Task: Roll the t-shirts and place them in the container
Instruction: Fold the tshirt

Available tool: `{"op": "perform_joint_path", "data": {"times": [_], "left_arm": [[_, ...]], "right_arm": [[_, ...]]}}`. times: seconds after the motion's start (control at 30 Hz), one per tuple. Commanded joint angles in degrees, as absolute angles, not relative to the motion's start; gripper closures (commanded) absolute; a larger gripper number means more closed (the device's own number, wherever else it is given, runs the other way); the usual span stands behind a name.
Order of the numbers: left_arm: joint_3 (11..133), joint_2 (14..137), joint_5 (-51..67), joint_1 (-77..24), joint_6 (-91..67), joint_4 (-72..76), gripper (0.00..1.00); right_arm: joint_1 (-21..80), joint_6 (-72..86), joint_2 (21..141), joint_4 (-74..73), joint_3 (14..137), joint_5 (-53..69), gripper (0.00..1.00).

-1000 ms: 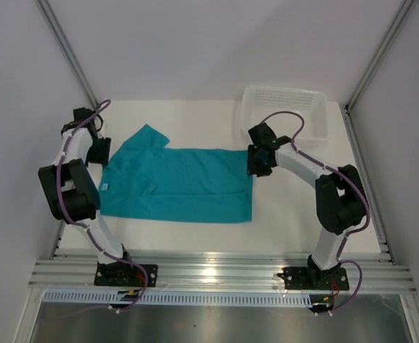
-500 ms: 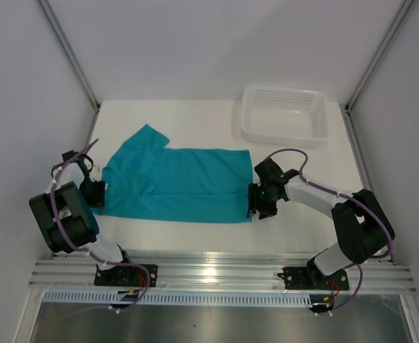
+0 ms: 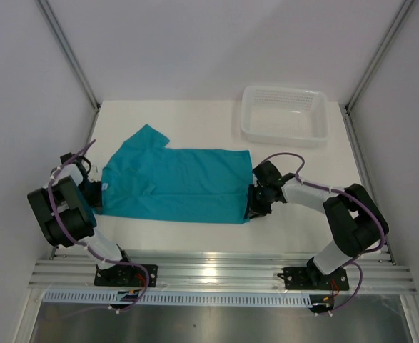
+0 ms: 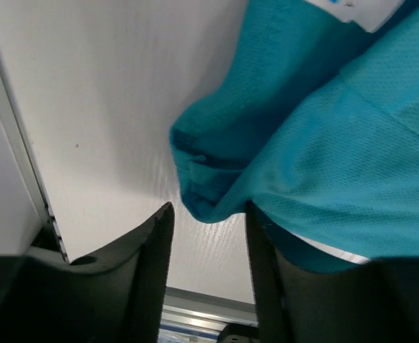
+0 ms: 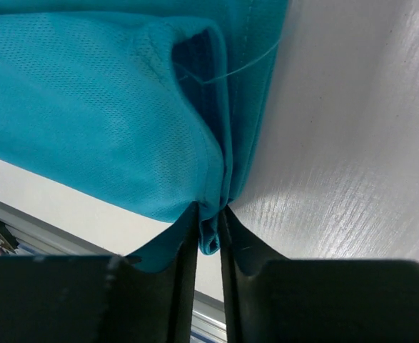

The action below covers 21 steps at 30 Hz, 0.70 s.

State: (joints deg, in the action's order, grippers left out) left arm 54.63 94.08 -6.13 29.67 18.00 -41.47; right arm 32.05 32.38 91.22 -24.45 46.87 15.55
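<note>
left gripper (image 4: 208, 211): jaws apart, low | right gripper (image 5: 208, 214): clamped on t-shirt (image 5: 88, 100) hem

- Bare table (image 3: 195, 118) lies open at 12 o'clock of the t-shirt (image 3: 173, 184).
- The white basket (image 3: 285, 114) blocks the 1 o'clock corner.
- At 6 o'clock a narrow bare strip runs between the t-shirt and the metal rail (image 3: 216, 270).
</note>
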Motion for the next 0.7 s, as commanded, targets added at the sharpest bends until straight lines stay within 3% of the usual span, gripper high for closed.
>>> {"op": "perform_joint_path", "data": {"times": [0.0,0.13,0.27,0.67], "left_arm": [[56.8,95.3,-2.0,30.1,17.4,-40.8,0.54],[56.7,96.1,-0.7,30.1,16.9,-40.8,0.72],[55.6,96.1,-1.2,30.1,16.8,-39.7,0.99],[43.6,81.2,-5.5,32.0,27.3,-44.0,0.99]], "right_arm": [[32.2,32.4,91.4,-24.4,44.6,13.7,0.81],[32.2,32.2,90.8,-24.9,44.5,13.9,0.93],[32.3,31.9,90.8,-25.3,45.0,13.8,1.0],[34.4,34.4,81.0,-35.2,39.2,16.3,1.0]]}}
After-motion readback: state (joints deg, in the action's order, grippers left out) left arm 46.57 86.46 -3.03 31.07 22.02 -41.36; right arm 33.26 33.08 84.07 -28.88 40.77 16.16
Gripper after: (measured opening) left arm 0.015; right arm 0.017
